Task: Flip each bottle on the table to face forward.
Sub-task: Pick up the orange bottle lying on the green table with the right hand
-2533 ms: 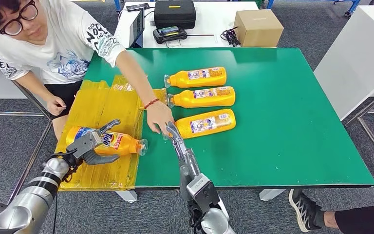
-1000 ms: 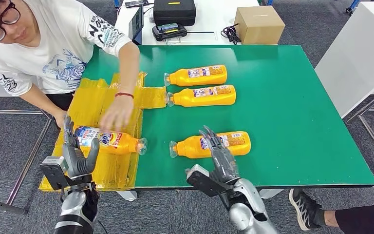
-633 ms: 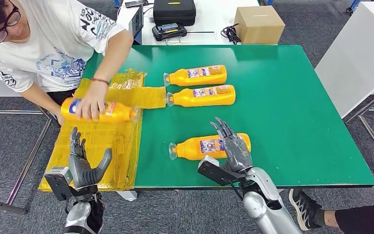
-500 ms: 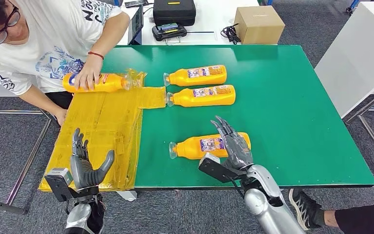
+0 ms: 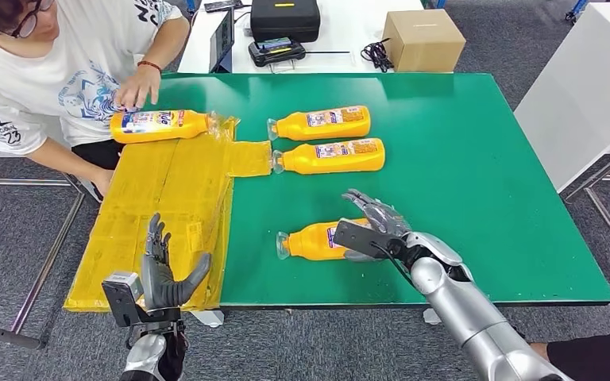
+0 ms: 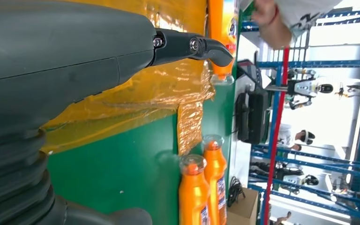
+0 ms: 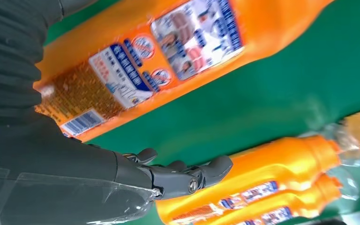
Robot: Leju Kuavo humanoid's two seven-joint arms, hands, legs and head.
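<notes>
Currently the right robot hand (image 5: 375, 222) is laid over the nearest orange bottle (image 5: 318, 240) on the green bench (image 5: 484, 175), its grip untellable. Left of that bottle, the left robot hand (image 5: 161, 274) is held spread, grasping nothing.
</notes>
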